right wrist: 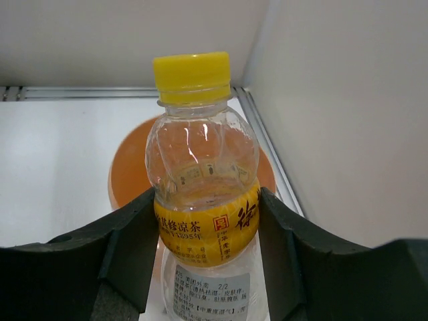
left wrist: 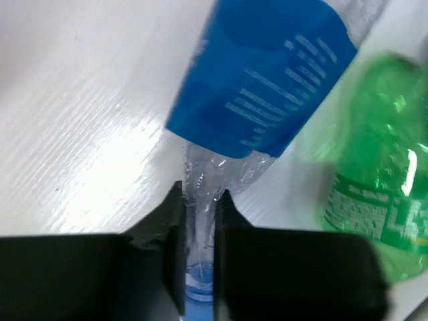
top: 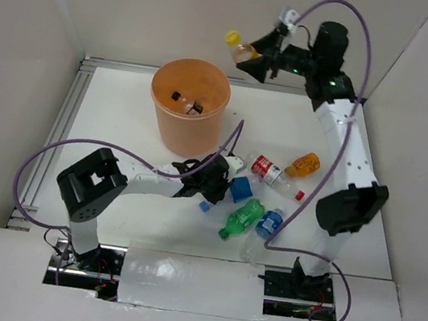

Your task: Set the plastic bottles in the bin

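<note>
Two bottles are in hand. The right gripper (right wrist: 204,231) is clamped around the belly of a yellow-capped bottle (right wrist: 200,167), held upright in the air near the far right rim of the bin (top: 165,112); whether it is over the mouth I cannot tell. The left gripper (left wrist: 199,214) pinches the thin neck of a blue-label bottle (left wrist: 267,73) lying on the table (top: 121,129), just beside a green bottle (left wrist: 381,167). A red-label bottle (top: 266,167), an orange bottle (top: 304,164) and a second blue-label bottle (top: 271,221) lie near.

All look empty, so probably light, thin-walled and slick. The belly likely dents under pressure. The neck is stiffer and should hold surer, though a body hung from it may swing.
</note>
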